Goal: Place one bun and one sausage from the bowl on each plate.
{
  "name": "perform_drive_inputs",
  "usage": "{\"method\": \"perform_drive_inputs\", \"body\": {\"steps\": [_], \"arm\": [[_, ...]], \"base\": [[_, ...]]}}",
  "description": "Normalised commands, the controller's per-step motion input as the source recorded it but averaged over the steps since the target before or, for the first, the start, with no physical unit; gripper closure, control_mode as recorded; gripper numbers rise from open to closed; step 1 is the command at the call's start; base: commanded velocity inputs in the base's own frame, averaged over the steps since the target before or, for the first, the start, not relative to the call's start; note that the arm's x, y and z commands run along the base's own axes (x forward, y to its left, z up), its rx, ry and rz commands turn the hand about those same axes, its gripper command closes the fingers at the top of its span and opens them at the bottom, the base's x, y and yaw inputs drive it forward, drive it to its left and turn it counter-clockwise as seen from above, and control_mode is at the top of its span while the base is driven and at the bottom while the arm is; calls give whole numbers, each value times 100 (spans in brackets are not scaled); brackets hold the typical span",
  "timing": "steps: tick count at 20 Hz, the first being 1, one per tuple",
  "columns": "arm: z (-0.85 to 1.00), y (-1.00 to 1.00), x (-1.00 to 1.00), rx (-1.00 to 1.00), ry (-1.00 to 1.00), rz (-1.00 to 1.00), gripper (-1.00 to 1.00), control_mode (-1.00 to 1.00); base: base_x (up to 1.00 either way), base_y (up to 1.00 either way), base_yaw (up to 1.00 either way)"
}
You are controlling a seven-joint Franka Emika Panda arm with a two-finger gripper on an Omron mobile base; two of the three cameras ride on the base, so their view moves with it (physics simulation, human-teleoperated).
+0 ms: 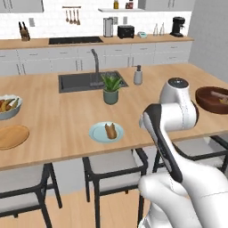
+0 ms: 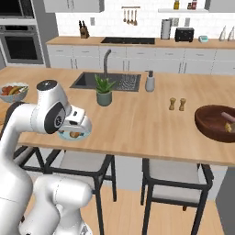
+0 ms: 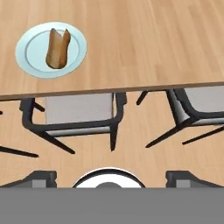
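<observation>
A bun (image 3: 58, 48) lies on the pale blue-green plate (image 3: 30, 59), roughly at its centre; a darker piece seems pressed along its side, though whether that is a sausage cannot be told. In the left base view the same plate (image 1: 97, 133) sits near the front edge of the tabletop (image 1: 67, 111), in front of the potted plant (image 1: 111, 89). Well to the left of that plate, at the same front edge, rests the tan-orange plate (image 1: 12, 136), bare, with the fruit bowl (image 1: 9, 107) just behind it. Far to the right of the blue-green plate stands the dark wooden bowl (image 2: 211, 124), holding a sausage (image 2: 228, 116) and a bun (image 2: 229, 127) against its far-right wall. Salt and pepper shakers (image 2: 177, 103) stand between the bowl and the potted plant. A soap dispenser (image 1: 138, 75) stands beside the sink (image 1: 84, 81), behind the plant. Stools (image 3: 76, 111) are tucked under the tabletop's front edge, below the blue-green plate. The end effector's fingers are shown in the hand view, set wide apart with nothing between them.
</observation>
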Motion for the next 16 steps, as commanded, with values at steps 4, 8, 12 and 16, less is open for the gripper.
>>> {"method": "perform_drive_inputs", "body": {"steps": [4, 8, 12, 16], "arm": [[0, 0, 0, 0, 0, 0, -100, 100], [0, 0, 0, 0, 0, 0, -100, 100], [0, 0, 0, 0, 0, 0, -100, 100], [0, 0, 0, 0, 0, 0, -100, 100]], "base": [[-8, -100, 0], [0, -100, 0], [0, -100, 0], [8, -100, 0]]}}
